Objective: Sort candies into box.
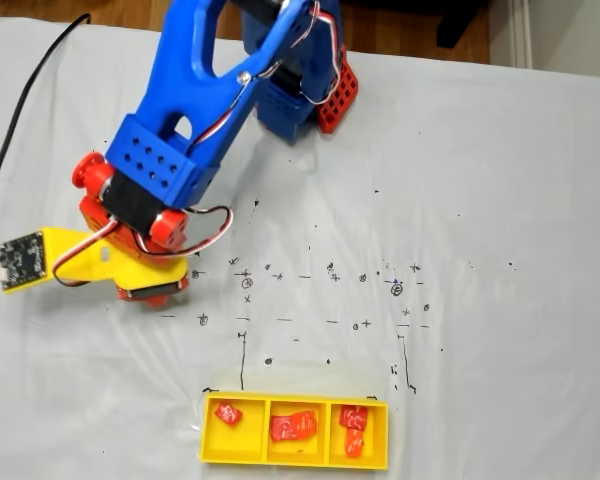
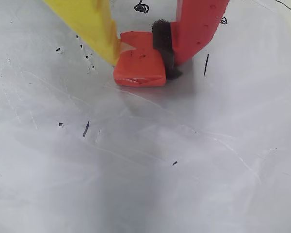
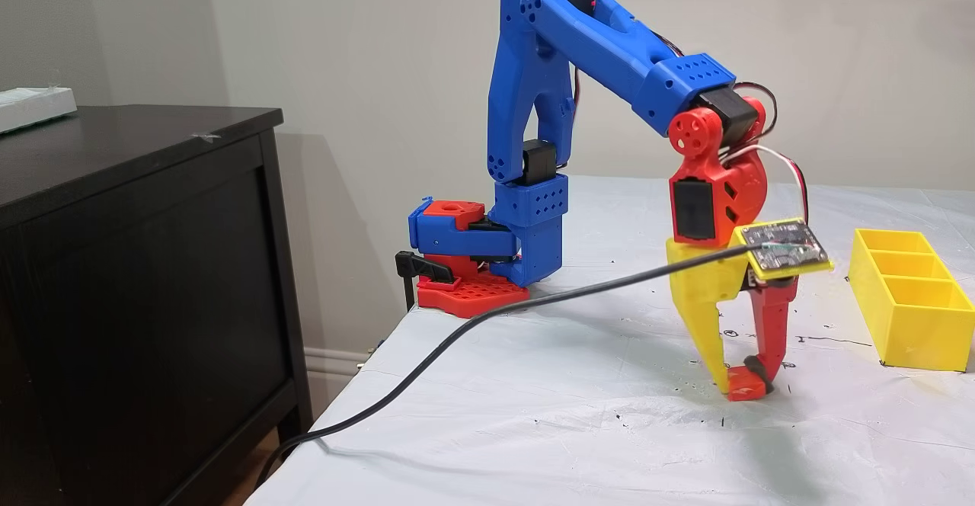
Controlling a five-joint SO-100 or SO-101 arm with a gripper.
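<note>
An orange candy [image 2: 139,65] lies on the white cloth, pinched between the yellow finger [image 2: 94,26] and the red finger's black pad [image 2: 162,46]. My gripper [image 2: 140,56] is shut on the candy, which sits at table level. The side fixed view has the same candy [image 3: 745,390] between the fingertips of the gripper [image 3: 743,380]. In the top fixed view the wrist [image 1: 140,215] covers the fingertips and this candy. The yellow box [image 1: 296,462] sits near the front edge with several red candies [image 1: 293,427] spread over its three compartments. From the side, the box [image 3: 914,334] stands to the right of the gripper.
A black cable [image 3: 533,304] runs from the circuit board [image 3: 784,245] on the wrist across the cloth and off the table's left edge. The arm's base [image 3: 472,262] is clamped at the same edge. A dark cabinet [image 3: 137,262] stands beside the table. Pen marks dot the cloth.
</note>
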